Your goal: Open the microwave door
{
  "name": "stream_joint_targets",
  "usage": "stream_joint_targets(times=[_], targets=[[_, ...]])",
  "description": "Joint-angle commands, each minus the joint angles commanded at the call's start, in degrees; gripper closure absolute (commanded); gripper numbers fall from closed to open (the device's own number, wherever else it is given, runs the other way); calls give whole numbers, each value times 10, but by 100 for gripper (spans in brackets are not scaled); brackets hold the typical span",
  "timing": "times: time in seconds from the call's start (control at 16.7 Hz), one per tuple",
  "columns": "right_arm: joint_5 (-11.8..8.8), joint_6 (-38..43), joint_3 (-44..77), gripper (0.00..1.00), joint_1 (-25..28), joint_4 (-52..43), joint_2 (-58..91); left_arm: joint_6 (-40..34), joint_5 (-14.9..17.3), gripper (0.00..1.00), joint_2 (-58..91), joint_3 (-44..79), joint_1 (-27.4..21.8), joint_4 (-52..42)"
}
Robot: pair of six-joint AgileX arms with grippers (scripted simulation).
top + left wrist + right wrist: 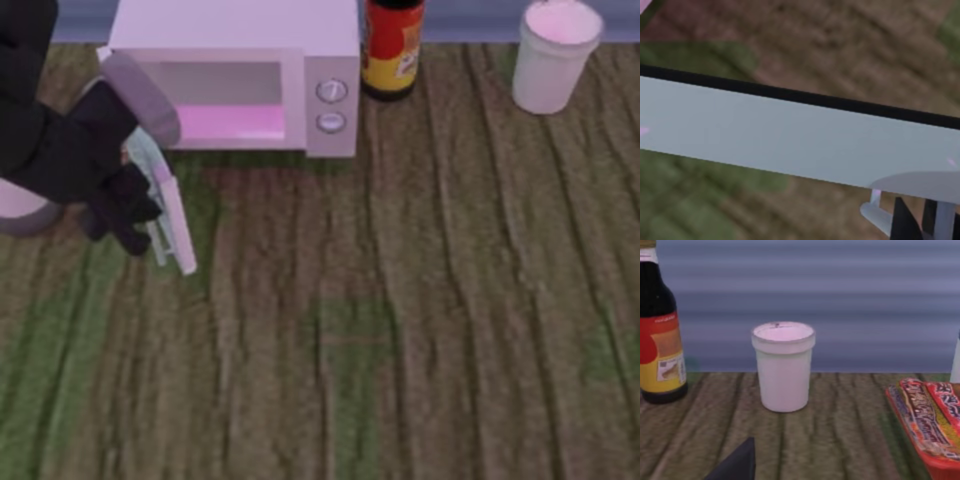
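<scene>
The microwave (235, 25) stands at the back left, its two round knobs (331, 105) on the front panel. Its cavity (230, 100) is exposed. The microwave door (182, 225) is swung far out toward the table's front; in the left wrist view it is a wide pale band (790, 135). My left gripper (140, 215) is at the door's outer end, shut on the thin bar handle (877, 216), with dark fingers (904, 226) around it. My right arm is out of the top view; only a dark tip of its gripper (740, 465) shows.
A dark bottle with a red-yellow label (393, 50) stands right of the microwave, and a white cup (555, 55) sits at the back right. A red packet tray (930, 425) lies near that cup. A pale rounded object (20, 210) sits under my left arm.
</scene>
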Motion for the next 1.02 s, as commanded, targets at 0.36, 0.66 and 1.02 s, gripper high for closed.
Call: stream_joint_targets(times=[0.36,0.66,1.02], targets=[[0,0,0,0,0,0,0,84,33,100,3,6,36,-35],[0,0,0,0,0,0,0,88,35,100,3,7,38,-36],[0,0,0,0,0,0,0,88,35,100,3,7,38,-36]])
